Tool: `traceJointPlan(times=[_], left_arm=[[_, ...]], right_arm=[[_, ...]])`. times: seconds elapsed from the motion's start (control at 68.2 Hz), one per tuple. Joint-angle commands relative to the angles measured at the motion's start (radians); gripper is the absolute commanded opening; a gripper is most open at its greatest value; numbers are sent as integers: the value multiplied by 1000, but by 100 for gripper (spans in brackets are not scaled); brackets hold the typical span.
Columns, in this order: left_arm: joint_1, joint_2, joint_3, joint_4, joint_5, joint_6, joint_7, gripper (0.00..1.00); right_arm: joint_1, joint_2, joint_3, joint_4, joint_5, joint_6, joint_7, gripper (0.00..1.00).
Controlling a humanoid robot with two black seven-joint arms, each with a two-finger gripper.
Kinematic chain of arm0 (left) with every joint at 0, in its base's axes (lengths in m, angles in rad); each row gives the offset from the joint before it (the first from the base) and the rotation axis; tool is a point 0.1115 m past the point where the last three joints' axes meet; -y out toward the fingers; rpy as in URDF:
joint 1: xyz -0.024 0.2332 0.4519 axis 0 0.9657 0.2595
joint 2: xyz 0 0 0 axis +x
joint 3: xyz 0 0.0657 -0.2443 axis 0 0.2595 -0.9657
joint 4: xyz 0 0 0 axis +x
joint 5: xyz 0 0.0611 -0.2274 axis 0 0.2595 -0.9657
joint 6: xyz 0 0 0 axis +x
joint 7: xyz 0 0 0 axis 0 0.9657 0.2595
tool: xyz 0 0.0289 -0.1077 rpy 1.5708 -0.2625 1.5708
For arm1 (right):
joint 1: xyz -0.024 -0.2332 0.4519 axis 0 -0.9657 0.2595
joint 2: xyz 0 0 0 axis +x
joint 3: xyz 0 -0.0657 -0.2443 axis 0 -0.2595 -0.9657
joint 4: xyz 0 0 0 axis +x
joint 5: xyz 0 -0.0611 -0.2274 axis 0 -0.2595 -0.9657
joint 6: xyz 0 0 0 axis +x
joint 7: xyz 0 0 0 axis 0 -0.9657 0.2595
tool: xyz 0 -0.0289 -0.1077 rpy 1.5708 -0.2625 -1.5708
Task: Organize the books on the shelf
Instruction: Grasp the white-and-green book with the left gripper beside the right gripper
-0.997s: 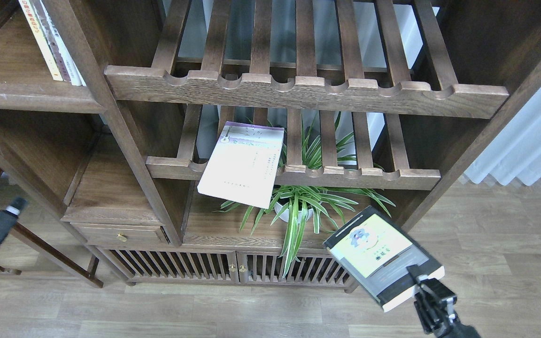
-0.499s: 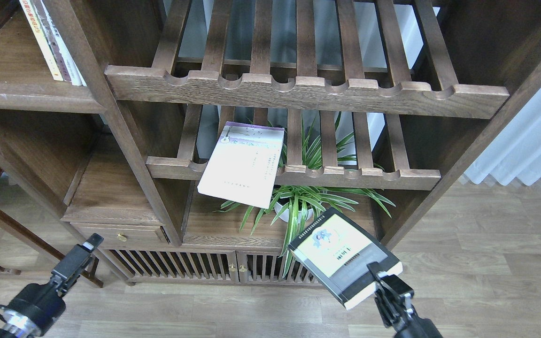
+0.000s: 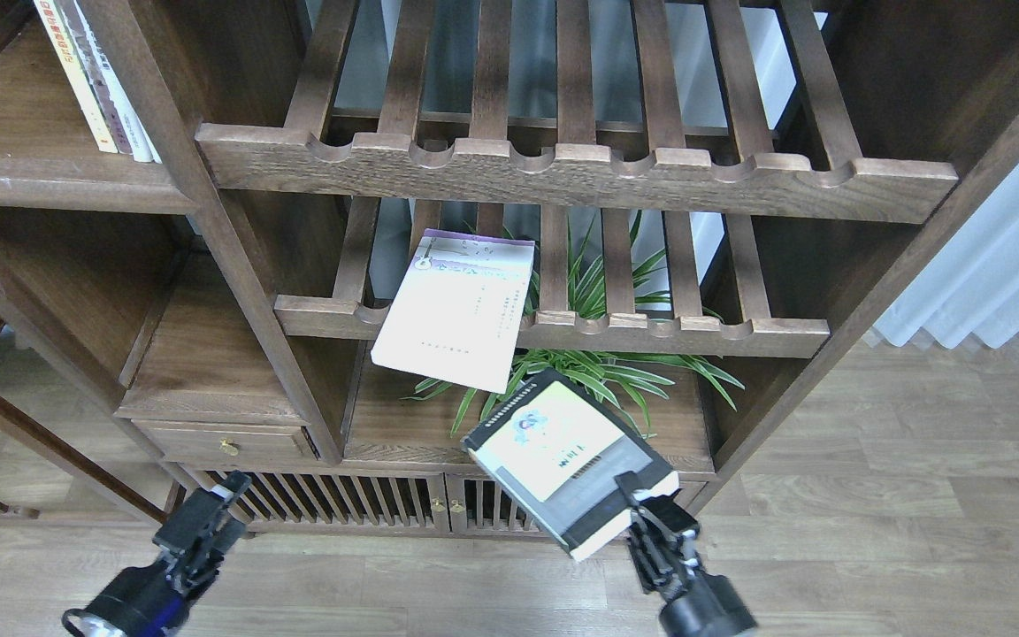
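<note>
Overall light: bright and even, daylight in tone, with no harsh glare.
Source: seemed to come from the right, where the white curtain (image 3: 996, 265) glowed pale and slightly washed out.
Shadows: deep inside the dark wooden cabinet (image 3: 235, 265), darkest in the left compartments and under the slatted racks (image 3: 563, 159).
Brightest surfaces: the lavender-white book (image 3: 456, 310) and the yellow-green book (image 3: 567, 460), the first crisp, the second slightly blurred by motion, without blown highlights.
Sharpness: wood grain and plant leaves (image 3: 598, 372) were clear.
Blur: slight softness on the left gripper (image 3: 209, 522) at the lower edge.
Distortion: uprights leaned outward toward the frame edges.

Wood-plank floor (image 3: 872, 522) — cabinet (image 3: 341, 509) on it
</note>
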Motion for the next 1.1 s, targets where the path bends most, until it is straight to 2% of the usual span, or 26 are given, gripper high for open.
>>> traceJointPlan(times=[0.0,0.147,0.616,0.909,1.041,1.071,1.085], left_arm=[[-1,-28,37,-3,1,0,0,99],[-4,-61,55,-12,1,0,2,99],[-9,-191,66,-12,14,0,-1,99],[-20,-226,84,-1,21,0,-5,93],[-20,-237,86,2,21,0,-8,83],[-20,-237,87,3,21,0,-8,77],[-20,-242,87,3,20,0,-8,61]], right_arm=[[4,31,-28,-7,-4,0,-25,8],[4,66,-30,-8,-26,0,-53,7],[-13,81,-56,-24,-90,0,-59,8],[-22,81,-68,-22,-92,0,-59,8],[-25,81,-70,-22,-93,0,-59,8],[-27,81,-70,-22,-95,0,-59,8],[-27,81,-70,-22,-99,0,-59,8]])
